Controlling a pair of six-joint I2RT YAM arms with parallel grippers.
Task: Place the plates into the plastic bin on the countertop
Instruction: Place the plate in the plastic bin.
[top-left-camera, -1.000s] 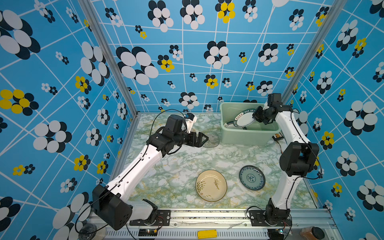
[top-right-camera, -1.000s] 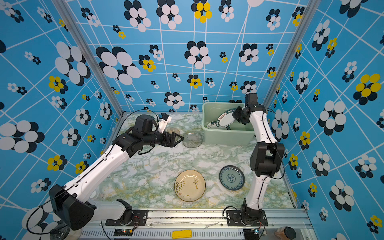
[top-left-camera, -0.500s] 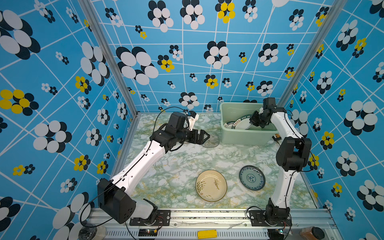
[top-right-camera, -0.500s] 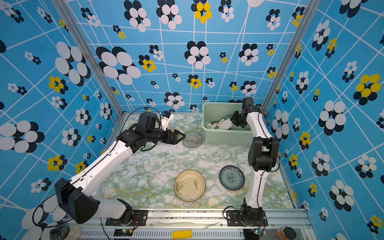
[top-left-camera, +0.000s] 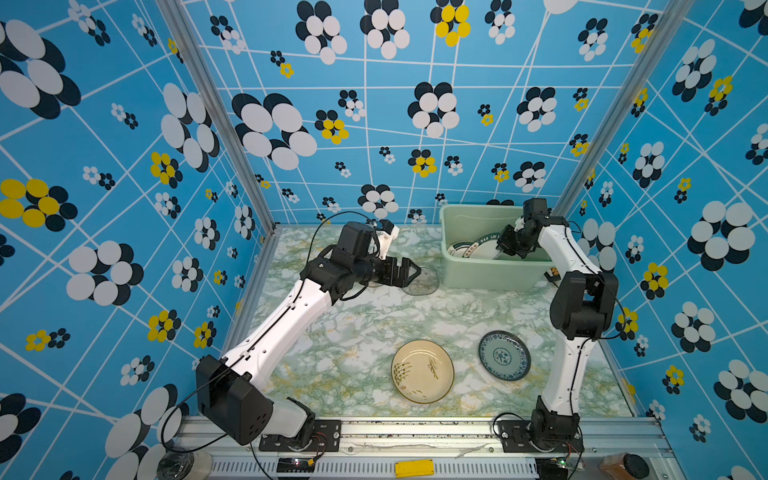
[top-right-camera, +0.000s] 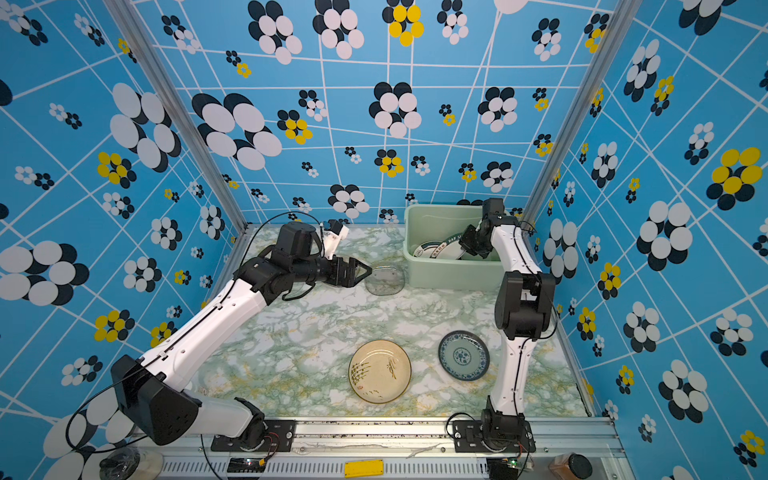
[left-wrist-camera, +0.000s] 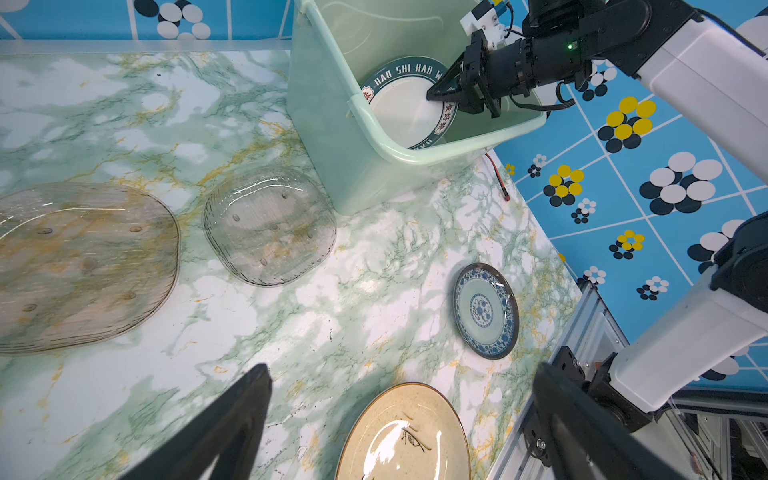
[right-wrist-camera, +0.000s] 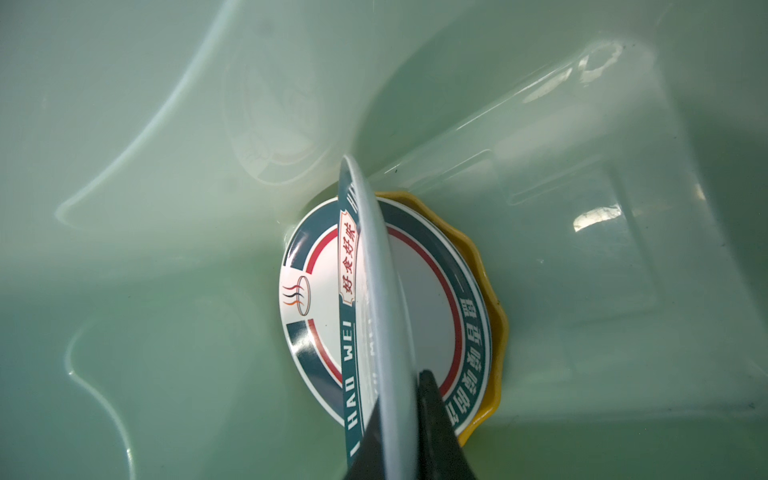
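Right fingers (right-wrist-camera: 434, 415) are pinched tight on the edge of a rimmed plate (right-wrist-camera: 382, 291). The right gripper (left-wrist-camera: 436, 93) is down inside the bin (top-left-camera: 490, 276) and holds that plate tilted, edge up, over a second rimmed plate (right-wrist-camera: 428, 291) lying flat on the bin's floor. Whether the two touch, I can't tell. Under the flat one a yellow plate (right-wrist-camera: 496, 320) peeks out, its scalloped edge showing. So that's three plates in the bin, one of them in the grip. Now the other side: the left fingers (left-wrist-camera: 232, 415) are spread wide with nothing between them. The left gripper (top-left-camera: 409, 270) hovers over the countertop (top-left-camera: 353, 332) outside the bin, its tips over the far edge of a grey glass plate (top-left-camera: 422, 282). That plate sits just beside the bin's corner. Beyond it, farther from the bin, lies an amber plate (left-wrist-camera: 83, 266), flat on the marble. Well apart from the bin, a blue plate (top-left-camera: 504, 355) and a cream plate (top-left-camera: 422, 371) lie near each other, both face up, the blue one slightly nearer the bin.
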